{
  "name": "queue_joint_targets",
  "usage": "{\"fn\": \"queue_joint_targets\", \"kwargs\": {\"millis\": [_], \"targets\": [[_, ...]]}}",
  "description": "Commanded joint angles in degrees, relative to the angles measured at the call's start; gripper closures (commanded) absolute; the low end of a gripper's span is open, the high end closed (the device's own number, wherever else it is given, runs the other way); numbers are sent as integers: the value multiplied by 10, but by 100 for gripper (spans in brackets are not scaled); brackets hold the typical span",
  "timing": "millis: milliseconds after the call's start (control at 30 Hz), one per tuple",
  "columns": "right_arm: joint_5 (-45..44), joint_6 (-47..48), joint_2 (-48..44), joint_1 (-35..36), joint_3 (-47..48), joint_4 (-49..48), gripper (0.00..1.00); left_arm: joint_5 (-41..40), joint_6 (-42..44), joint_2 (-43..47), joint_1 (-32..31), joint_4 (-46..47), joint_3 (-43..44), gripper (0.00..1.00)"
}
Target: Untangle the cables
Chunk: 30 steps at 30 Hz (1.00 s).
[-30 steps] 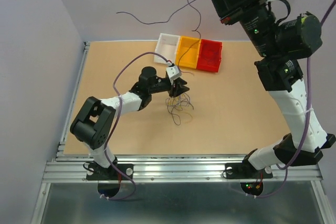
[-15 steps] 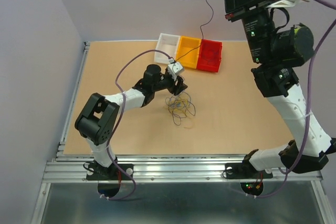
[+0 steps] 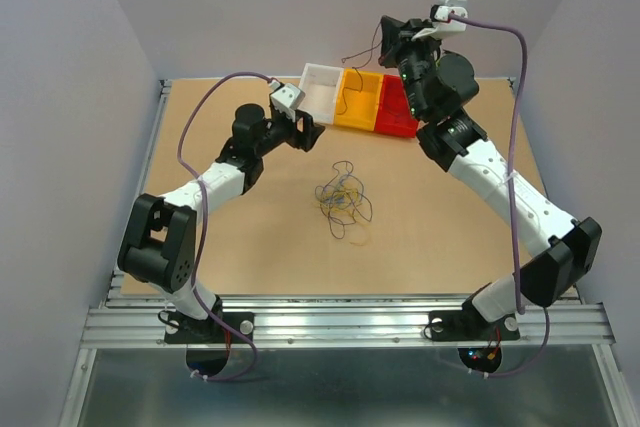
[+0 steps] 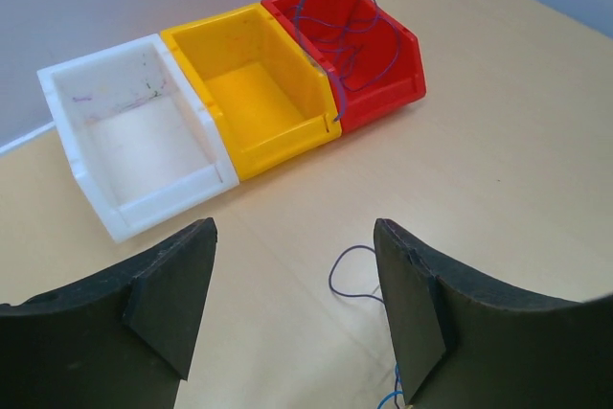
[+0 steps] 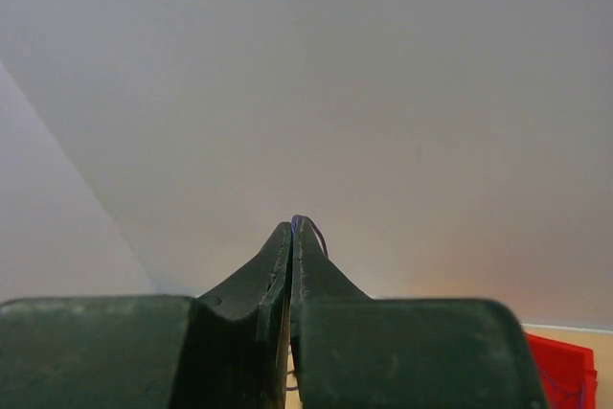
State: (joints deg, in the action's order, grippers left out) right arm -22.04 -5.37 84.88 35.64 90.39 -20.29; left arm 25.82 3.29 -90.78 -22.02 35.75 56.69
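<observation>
Step in hand: sorting one freed strand into a bin. The right gripper (image 5: 291, 227) hangs above the row of bins with its jaws pressed fully together, and a dark purple wire (image 4: 337, 37) shows as a tiny loop pinched at the very tip. In the left wrist view the lower length of that wire hangs down at the yellow bin, with one end near the wall it shares with the red bin, where another wire lies coiled in loose loops. The white bin (image 4: 67, 83) holds no wire that I can see. The left gripper (image 4: 292, 237) hovers well above the table (image 3: 450, 237) just in front of the white bin, jaws wide apart and holding nothing. The rest of the cables sit as a tangle (image 3: 342, 197) mid-table, well apart from both grippers (yellow, dark and pale strands are interlooped, and I cannot separate individual ones from above). Judged next move: the right jaws open so the strand drops into a bin, then an arm goes to the tangle for another. Materials: the wires are hair-thin, limp and springy in their curls, so likely to snag or cling to a pad. The bins are glossy rigid plastic with sloped fronts, the table is matte tan board, and the finger pads are dull black.
</observation>
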Motion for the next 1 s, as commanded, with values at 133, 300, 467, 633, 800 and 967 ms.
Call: {"fn": "queue_joint_targets", "kwargs": {"millis": [133,300,467,633,800,967], "targets": [[3,-78,30,-102,-38,-58,99,-5,-14,28,-1,25,-4,22],[23,-117,58,-155,-60,-59,99,-3,-12,27,-1,26,-4,22],[22,-135,75,-178,-79,-60,99,-2,-12,27,-2,25,-4,21],[17,-146,94,-194,-107,-84,99,-1,-11,29,-1,26,-4,21],[14,-144,141,-207,-100,-85,99,1,-9,32,-1,27,-6,21],[-6,-155,169,-225,-116,-100,99,4,-9,33,-2,27,-7,21]]}}
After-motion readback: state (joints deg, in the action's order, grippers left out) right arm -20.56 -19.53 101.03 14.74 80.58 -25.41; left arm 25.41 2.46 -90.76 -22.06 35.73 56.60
